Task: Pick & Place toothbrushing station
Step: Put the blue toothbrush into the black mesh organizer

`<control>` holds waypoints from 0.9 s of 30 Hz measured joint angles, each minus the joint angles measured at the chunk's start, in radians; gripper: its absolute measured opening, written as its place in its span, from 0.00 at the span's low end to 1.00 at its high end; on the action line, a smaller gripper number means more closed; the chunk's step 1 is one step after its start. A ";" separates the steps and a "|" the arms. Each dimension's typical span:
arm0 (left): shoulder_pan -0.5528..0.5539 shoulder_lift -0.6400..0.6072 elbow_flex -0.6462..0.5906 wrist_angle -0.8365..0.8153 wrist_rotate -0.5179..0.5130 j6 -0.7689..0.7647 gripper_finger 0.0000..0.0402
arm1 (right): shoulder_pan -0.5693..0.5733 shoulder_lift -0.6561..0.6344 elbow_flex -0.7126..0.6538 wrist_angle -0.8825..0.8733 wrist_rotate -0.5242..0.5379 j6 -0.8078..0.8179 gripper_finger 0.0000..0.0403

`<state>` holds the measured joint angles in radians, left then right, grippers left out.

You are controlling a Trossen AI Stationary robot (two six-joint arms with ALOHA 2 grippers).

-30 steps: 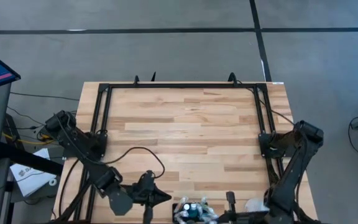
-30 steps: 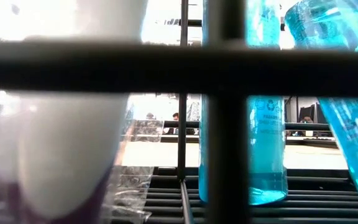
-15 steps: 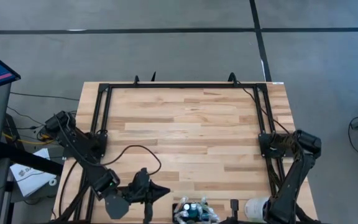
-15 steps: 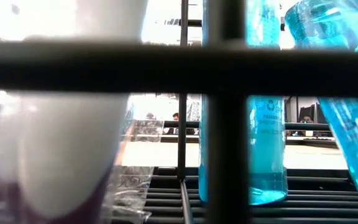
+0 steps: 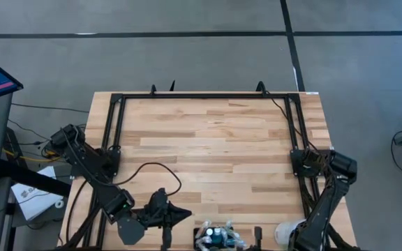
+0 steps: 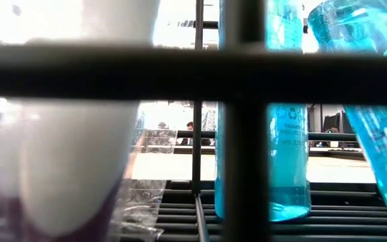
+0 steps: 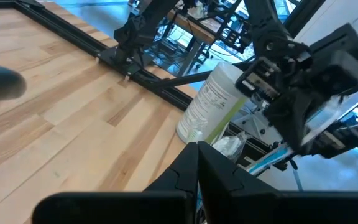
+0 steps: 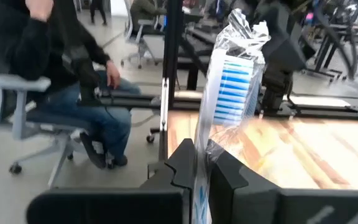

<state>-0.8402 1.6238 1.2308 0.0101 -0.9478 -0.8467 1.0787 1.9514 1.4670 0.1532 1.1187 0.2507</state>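
Looks like the carry step of the job. Pinched in the right claw point(image 8: 199, 157), fingers nearly shut: a clear pack point(image 8: 230, 87) with blue and white stripes, standing up tall in the middle of the right wrist picture. Down at the bottom right edge of the top picture, that arm, beside a white round tub point(image 5: 285, 233).

Left claw point(image 7: 197, 150) shut tight on nothing, waiting at the bottom left of the top picture, above the wood surface point(image 5: 208, 139).

Hard to find the black holder. Maybe in the small heap point(image 5: 216, 236) at the bottom middle of the top picture, but cannot tell.

Next, probably: bring the pack over the black holder, go down slowly, then open up.
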 joint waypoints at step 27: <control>0.000 -0.001 0.000 0.019 -0.003 0.000 0.00 | -0.055 -0.002 -0.019 -0.061 -0.206 -0.121 0.03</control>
<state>-0.8402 1.6230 1.2308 0.0287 -0.9512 -0.8471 1.0238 1.9491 1.4483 0.0923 0.9127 0.1299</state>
